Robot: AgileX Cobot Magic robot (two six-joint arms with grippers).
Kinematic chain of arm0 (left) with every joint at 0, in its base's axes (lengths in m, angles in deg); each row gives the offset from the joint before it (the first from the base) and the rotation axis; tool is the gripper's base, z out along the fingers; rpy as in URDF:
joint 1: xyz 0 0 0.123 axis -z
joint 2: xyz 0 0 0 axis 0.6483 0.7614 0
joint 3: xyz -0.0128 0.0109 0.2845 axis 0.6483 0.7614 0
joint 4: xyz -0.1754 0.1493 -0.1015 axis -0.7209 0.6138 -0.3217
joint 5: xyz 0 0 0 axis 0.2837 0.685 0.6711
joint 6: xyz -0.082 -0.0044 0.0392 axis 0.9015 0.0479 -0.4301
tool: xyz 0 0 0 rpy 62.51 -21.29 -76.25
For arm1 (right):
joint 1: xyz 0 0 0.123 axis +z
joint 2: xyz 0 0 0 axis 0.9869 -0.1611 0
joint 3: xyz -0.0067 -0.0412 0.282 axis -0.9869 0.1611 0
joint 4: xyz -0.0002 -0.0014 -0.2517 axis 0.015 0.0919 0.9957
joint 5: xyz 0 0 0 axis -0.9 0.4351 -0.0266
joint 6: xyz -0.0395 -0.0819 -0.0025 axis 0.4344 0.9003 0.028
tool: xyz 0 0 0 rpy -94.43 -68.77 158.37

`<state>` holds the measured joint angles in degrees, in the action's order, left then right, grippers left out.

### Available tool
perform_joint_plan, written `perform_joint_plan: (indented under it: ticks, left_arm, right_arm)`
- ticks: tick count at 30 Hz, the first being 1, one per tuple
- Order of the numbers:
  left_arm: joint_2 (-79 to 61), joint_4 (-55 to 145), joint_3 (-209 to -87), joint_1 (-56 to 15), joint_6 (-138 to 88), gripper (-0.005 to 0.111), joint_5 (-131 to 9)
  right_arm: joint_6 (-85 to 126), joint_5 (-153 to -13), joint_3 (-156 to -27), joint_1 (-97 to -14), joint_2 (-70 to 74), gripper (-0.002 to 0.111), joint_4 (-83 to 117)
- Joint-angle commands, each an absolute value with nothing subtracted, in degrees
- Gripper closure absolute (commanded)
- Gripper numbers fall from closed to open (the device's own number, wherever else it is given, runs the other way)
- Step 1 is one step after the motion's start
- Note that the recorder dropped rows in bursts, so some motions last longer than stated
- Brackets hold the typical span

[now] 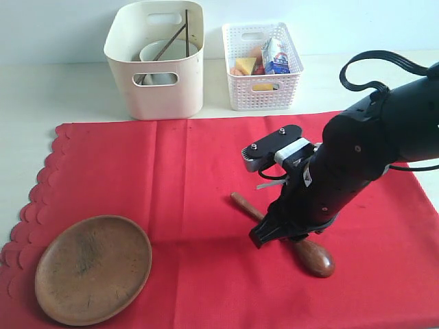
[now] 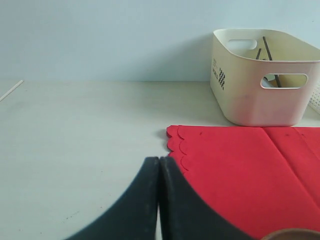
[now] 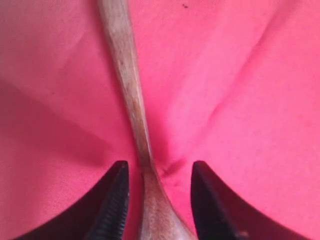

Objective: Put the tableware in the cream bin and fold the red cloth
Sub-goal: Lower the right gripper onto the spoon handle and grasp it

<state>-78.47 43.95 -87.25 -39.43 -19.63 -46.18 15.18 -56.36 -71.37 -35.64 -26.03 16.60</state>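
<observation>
Right gripper (image 3: 159, 175), lowered onto the red cloth (image 1: 192, 171): the jaws stand partly apart and straddle the neck of the dark wooden spoon (image 1: 317, 259). A strip of cloth shows on either side of the wood, so the fingers (image 3: 116, 200) appear not to touch it, though the wrist view is too close to be sure. Nothing is lifted.

The single spoon lies flat on the cloth, its long axis on a diagonal in the exterior view. The thin handle end points up and to the left, towards the bins. The broad rounded bowl end points down and to the right, past the arm.

Left gripper (image 2: 159, 167): the jaws are pressed together on nothing, over the bare table (image 2: 75, 150), just beside the cloth's scalloped edge.

The one cloth is spread flat, long axis across the table, with the scalloped edge on the left of the exterior view. One round brown wooden plate (image 1: 92, 269) rests on the near left corner of the cloth, well apart from the spoon.

Beyond the far edge of the cloth stand two containers, side by side. The cream bin (image 1: 154, 92), on the left, holds one white bowl (image 1: 161, 51) and two chopsticks (image 1: 173, 38) that lean against the rim, pointing upward. The white lattice basket (image 1: 260, 92), on the right, holds one blue-white carton (image 1: 276, 56) and several food pieces (image 1: 245, 66).
</observation>
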Motion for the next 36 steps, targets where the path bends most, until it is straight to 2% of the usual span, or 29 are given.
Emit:
perform_joint_plan:
  ticks: [1, 12, 21, 36]
  left_arm:
    - [-78.8, 44.0, -87.4, -39.1, -19.5, 0.104, -46.5]
    - [-78.8, 44.0, -87.4, -39.1, -19.5, 0.104, -46.5]
    - [-78.8, 44.0, -87.4, -39.1, -19.5, 0.104, -46.5]
    - [-78.8, 44.0, -87.4, -39.1, -19.5, 0.104, -46.5]
  right_arm:
    - [15.2, -57.2, -71.0, -35.5, -26.1, 0.068, 17.0]
    - [15.6, -57.5, -71.0, -35.5, -31.4, 0.071, 16.6]
    - [15.7, -57.7, -71.0, -35.5, -31.5, 0.080, 16.6]
    - [17.0, -56.0, -71.0, -35.5, -26.9, 0.082, 16.6]
